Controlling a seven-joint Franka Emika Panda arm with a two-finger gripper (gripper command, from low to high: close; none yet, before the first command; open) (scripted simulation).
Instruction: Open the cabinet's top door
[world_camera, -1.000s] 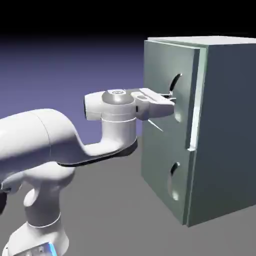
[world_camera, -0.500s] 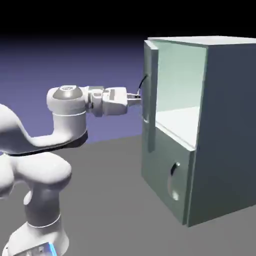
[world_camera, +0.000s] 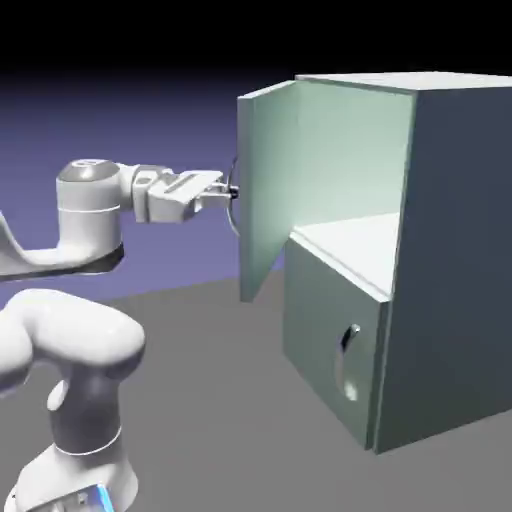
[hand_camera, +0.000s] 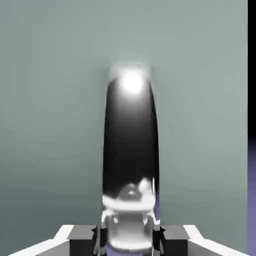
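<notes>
The cabinet (world_camera: 455, 250) stands at the exterior view's right, tall and grey-green with a darker side. Its top door (world_camera: 268, 185) is swung wide open to the left, and the pale inner shelf (world_camera: 350, 245) shows behind it. My gripper (world_camera: 230, 190) is at the door's outer face, shut on the door's thin handle. In the hand view the dark shiny handle (hand_camera: 131, 145) runs upright between my fingertips (hand_camera: 82, 240), large and close, against the door's flat grey-green panel (hand_camera: 50, 100).
The shorter lower door (world_camera: 335, 345) with its small handle (world_camera: 346, 338) stays closed below the shelf. My white arm (world_camera: 70, 330) fills the exterior view's lower left. Grey tabletop (world_camera: 220, 400) lies in front of the cabinet.
The top door has swung from nearly closed to wide open. My gripper moved left with the handle in it, and the arm drew back.
</notes>
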